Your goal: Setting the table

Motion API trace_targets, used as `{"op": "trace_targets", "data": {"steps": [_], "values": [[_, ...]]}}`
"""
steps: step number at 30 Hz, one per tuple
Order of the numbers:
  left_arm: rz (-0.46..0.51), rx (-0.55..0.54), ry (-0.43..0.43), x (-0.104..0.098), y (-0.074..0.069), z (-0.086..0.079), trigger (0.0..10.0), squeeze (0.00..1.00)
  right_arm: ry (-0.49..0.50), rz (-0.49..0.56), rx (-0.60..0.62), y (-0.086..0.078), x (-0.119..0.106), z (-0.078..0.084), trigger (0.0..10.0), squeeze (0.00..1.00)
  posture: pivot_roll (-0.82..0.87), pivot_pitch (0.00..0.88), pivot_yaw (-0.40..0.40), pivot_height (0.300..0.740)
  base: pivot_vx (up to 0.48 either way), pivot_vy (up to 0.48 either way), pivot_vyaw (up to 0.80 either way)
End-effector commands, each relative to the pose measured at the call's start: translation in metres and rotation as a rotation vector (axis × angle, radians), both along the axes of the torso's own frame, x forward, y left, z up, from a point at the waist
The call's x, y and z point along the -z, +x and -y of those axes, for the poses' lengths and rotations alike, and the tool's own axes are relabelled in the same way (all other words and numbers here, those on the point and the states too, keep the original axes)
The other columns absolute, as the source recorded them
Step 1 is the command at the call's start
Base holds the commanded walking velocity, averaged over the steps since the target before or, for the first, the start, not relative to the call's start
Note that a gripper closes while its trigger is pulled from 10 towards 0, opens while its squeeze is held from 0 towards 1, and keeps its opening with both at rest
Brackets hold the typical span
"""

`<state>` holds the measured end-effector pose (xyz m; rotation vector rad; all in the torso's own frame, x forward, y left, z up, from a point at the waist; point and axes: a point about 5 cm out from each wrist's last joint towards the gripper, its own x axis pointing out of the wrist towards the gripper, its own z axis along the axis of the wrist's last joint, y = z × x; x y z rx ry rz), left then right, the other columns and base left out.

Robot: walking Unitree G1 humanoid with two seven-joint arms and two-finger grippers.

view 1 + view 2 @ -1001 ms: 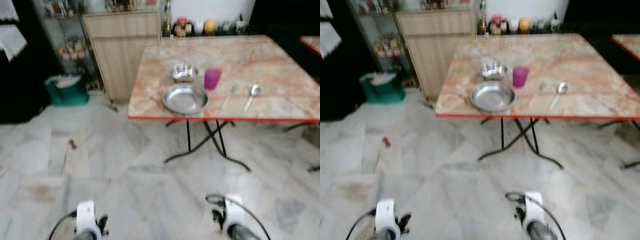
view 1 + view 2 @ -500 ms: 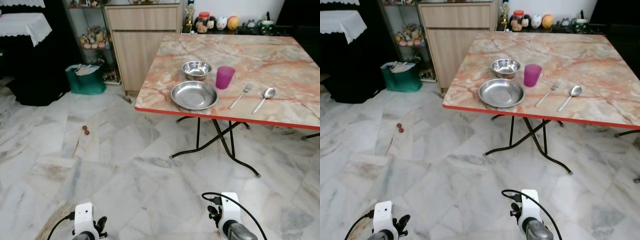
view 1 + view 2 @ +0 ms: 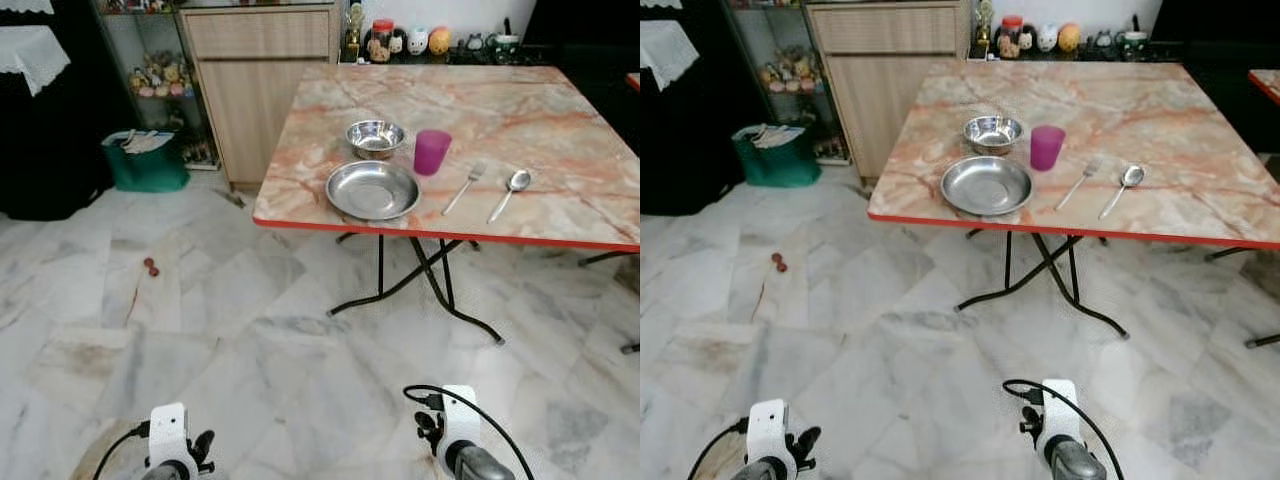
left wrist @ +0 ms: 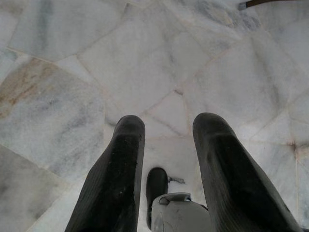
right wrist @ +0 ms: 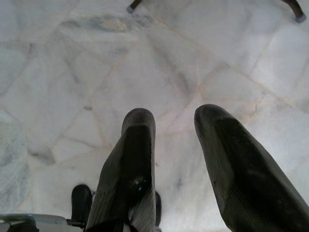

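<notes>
Camera moved, not things: whole scene slid left in frame since 0.5 s ago. Surface [image 3: 500, 120] edge now further left; plate [image 3: 372, 190], bowl [image 3: 375, 136], cup [image 3: 431, 152], fork [image 3: 462, 187], spoon [image 3: 510, 192] keep same layout. Green bag [image 3: 145, 160] nearer left edge. Blur of 1.0 s ago gone, picture sharp.

left wrist housing [image 3: 168, 430]: white boxy block, small dark dot on its face, black fittings on one side
left cable [image 3: 118, 447]: thin black, arcs off the housing
right wrist housing [image 3: 459, 421]: white block over a grey-silver rounded arm segment
right cable [image 3: 470, 405]: black loop, runs from the connector over the housing
left gripper [image 4: 166, 159]: two long black fingers, matte, rounded tips, faint ribbed texture; grey-white rounded part between the bases
right gripper [image 5: 171, 154]: two long black fingers, rounded tips, light scuffs on one
</notes>
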<state>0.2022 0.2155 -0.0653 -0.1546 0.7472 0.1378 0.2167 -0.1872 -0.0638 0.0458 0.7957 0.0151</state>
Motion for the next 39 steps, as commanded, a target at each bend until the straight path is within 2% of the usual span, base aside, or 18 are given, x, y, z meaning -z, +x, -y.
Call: {"op": "trace_targets", "data": {"steps": [1,34,39], "values": [[-0.018,0.002,0.003,0.0025,-0.0052,-0.0026,10.0,0.00,0.007,0.004,0.007,-0.0002,0.0002,-0.0015,10.0,0.00,-0.02,0.000,0.018,0.740,0.266,0.000,0.00],[-0.012,0.014,-0.002,0.0024,-0.0048,-0.0005,10.0,0.00,0.001,-0.004,0.006,-0.0008,0.0007,-0.0013,10.0,0.00,-0.02,0.000,0.013,0.740,0.310,0.000,0.00],[-0.006,0.039,0.010,0.0017,-0.0034,0.0011,10.0,0.00,0.000,-0.005,0.005,-0.0007,0.0007,-0.0011,10.0,0.00,-0.02,0.000,0.014,0.740,0.055,0.000,0.00]]}}
